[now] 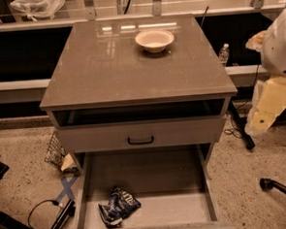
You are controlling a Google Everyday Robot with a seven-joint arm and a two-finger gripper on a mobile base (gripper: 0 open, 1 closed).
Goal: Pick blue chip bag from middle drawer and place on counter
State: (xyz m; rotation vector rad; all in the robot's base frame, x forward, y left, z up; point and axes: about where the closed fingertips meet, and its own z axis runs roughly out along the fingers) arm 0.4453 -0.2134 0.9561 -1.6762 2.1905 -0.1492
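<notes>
The blue chip bag (118, 207) lies crumpled on the floor of the open middle drawer (187, 208), in its front left part. The drawer is pulled out at the bottom of the cabinet. The counter (106, 70) is the cabinet's glossy grey-brown top. My arm hangs at the right edge of the view, and the gripper (262, 118) is its pale yellowish end, beside the cabinet's right side and higher than the counter. It is well away from the bag and holds nothing that I can see.
A pale round bowl (154, 40) stands on the counter's far middle. A grey drawer front with a black handle (140, 140) sits above the open drawer. A water bottle (224, 53) stands behind right. Cables and a black leg (43, 224) lie on the floor left.
</notes>
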